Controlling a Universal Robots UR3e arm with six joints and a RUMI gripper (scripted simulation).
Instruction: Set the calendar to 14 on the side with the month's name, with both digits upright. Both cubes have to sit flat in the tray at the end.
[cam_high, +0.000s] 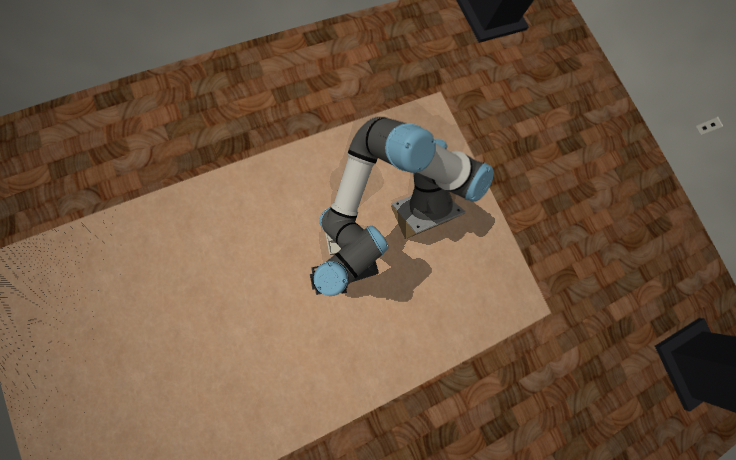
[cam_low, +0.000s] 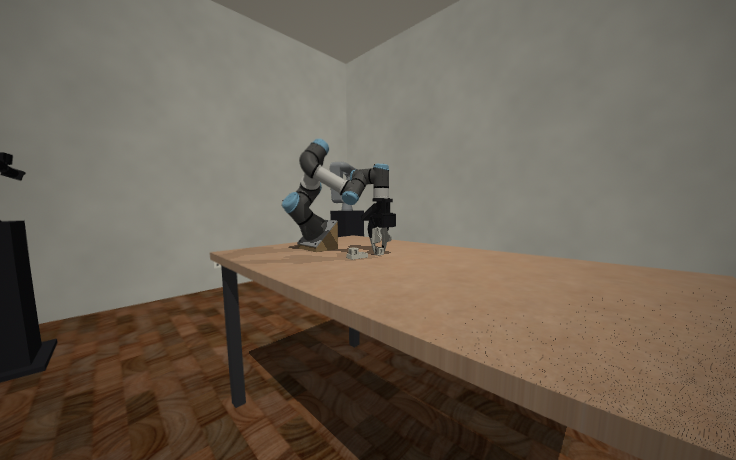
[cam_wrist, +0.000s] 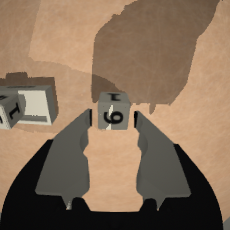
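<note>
In the wrist view a grey cube (cam_wrist: 114, 111) (cam_low: 381, 251) rests on the table between my fingers; its face toward the camera shows a 6 or 9 and its top face shows another dark mark. My gripper (cam_wrist: 113, 111) (cam_low: 378, 246) is open, with a narrow gap on each side of the cube. The pale calendar tray (cam_wrist: 35, 88) (cam_low: 357, 255) stands apart to the left. A second cube (cam_wrist: 9, 113) with a 1 on it sits in its left part; the slot beside it is empty. In the overhead view the wrist hides the gripper and the cube.
The robot base (cam_high: 428, 208) (cam_low: 317, 238) stands on a wedge mount near the table's far edge, close behind the tray. Black camera stands (cam_high: 700, 360) (cam_low: 16, 292) stand on the floor around the table.
</note>
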